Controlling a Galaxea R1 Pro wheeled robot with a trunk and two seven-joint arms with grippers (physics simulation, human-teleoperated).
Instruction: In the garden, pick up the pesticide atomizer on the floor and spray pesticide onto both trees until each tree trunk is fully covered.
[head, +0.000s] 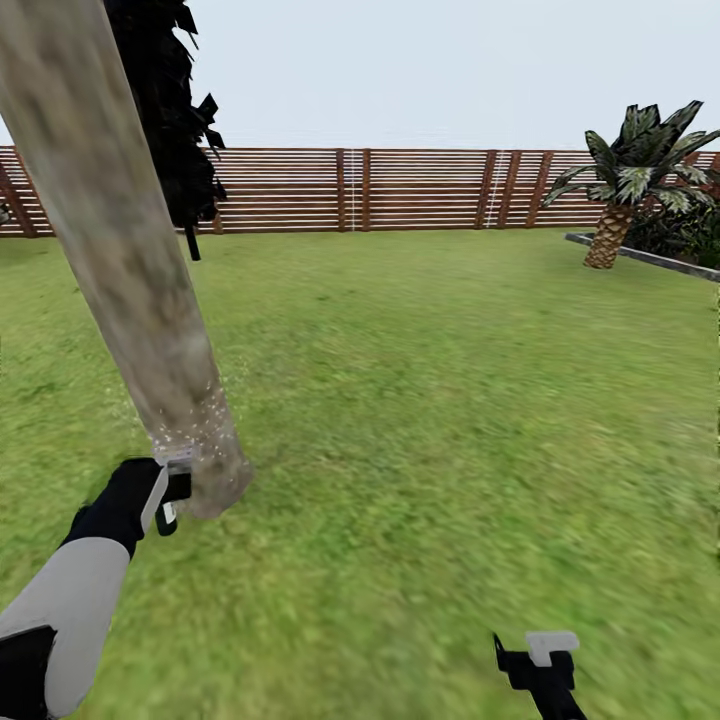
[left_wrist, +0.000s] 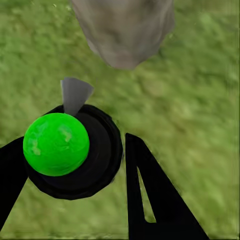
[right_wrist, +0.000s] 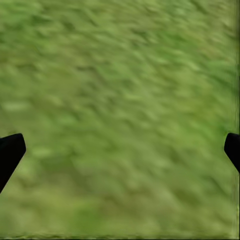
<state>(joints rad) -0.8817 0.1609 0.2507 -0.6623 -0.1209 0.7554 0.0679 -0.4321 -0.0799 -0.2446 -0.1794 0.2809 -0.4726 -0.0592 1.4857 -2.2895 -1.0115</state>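
A thick grey-brown tree trunk (head: 120, 250) leans across the left of the head view and meets the grass floor (head: 450, 420) at its base. White specks of pesticide (head: 200, 415) dot its lowest part. My left gripper (head: 165, 495) is shut on the pesticide atomizer (head: 178, 478), right beside the trunk's base. In the left wrist view the atomizer (left_wrist: 56, 144) is a black round body with a bright green ball and a grey nozzle pointing at the trunk (left_wrist: 125, 30); my black fingers (left_wrist: 155, 200) flank it. My right gripper (head: 540, 655) is open and empty over grass (right_wrist: 120, 100).
A brown slatted fence (head: 400, 190) closes the lawn's far side. A dark leafy column tree (head: 170, 110) stands behind the trunk. A short scaly palm (head: 625, 190) rises by a grey stone kerb (head: 650, 258) at far right. Open lawn stretches ahead and right.
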